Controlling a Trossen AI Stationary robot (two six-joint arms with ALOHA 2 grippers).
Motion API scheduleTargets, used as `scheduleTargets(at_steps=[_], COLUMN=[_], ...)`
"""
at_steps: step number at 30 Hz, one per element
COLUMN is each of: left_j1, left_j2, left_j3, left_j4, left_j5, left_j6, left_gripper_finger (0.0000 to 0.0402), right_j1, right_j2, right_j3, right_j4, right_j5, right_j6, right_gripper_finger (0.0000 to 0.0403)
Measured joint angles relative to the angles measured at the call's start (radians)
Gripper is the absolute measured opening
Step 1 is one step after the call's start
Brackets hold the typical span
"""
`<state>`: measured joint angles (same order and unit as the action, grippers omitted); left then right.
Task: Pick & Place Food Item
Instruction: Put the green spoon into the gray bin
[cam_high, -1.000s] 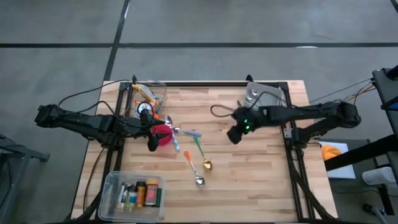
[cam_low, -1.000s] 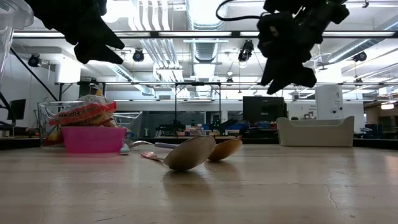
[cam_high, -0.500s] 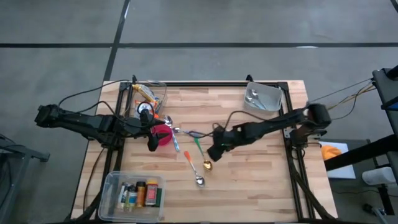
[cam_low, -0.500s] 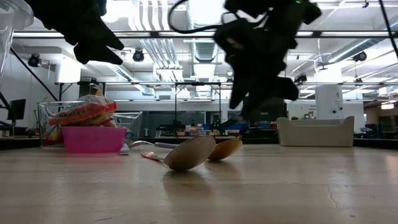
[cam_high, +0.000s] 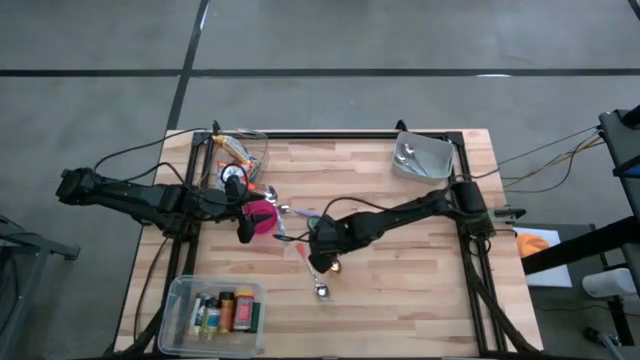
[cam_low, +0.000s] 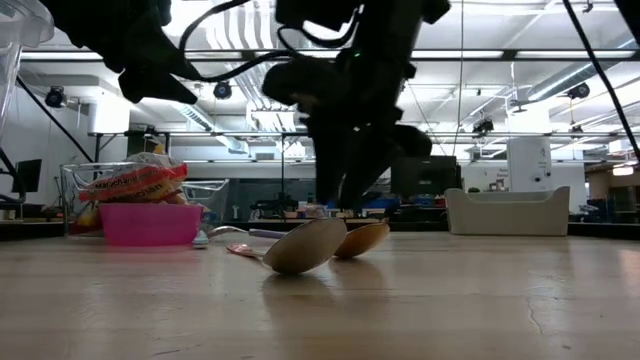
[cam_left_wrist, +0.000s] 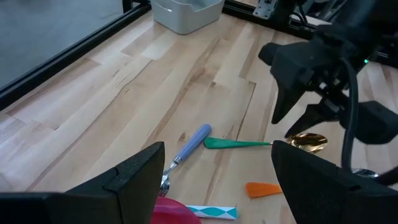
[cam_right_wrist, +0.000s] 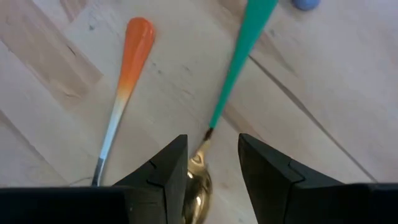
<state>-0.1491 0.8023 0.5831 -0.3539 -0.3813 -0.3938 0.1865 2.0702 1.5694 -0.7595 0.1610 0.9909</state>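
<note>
A gold-bowled spoon with a green handle (cam_right_wrist: 239, 68) lies mid-table, its bowl (cam_high: 334, 266) toward the near edge. My right gripper (cam_right_wrist: 211, 168) hangs just above it, pointing steeply down and open. One finger stands on each side of the spoon's neck, touching nothing. An orange-handled spoon (cam_right_wrist: 127, 68) lies beside it. My left gripper (cam_left_wrist: 217, 180) waits open above the pink bowl (cam_high: 262, 215) at the left. A red and yellow food packet (cam_low: 135, 182) sits in a clear tub (cam_high: 240, 150) at the far left.
A blue-handled spoon (cam_left_wrist: 189, 146) lies between the pink bowl and the green handle. A grey bin (cam_high: 422, 158) holding spoons stands at the far right corner. A clear box of small bottles (cam_high: 215, 308) sits at the near left. Bare wood lies right of the spoons.
My right gripper has swept from near the grey bin toward the table's left and near edge. It has sunk and tipped further downward, and now hangs over the gold spoon. The spoons and the left arm have stayed put.
</note>
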Motion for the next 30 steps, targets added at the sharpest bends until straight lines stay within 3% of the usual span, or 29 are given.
scheduleTargets(at_steps=[11, 30], left_j1=[0.000, 0.000], left_j2=[0.000, 0.000], left_j3=[0.000, 0.000], left_j4=[-0.011, -0.011], left_j5=[0.000, 0.000], left_j6=[0.000, 0.000], left_gripper_finger=[0.0298, 0.0298], right_j1=[0.003, 0.003], right_j2=[0.084, 0.091], right_j3=[0.039, -0.018], right_j4=[0.007, 0.022], right_j5=[-0.009, -0.008], right_j6=[0.005, 0.005], right_gripper_finger=[0.0141, 0.0141])
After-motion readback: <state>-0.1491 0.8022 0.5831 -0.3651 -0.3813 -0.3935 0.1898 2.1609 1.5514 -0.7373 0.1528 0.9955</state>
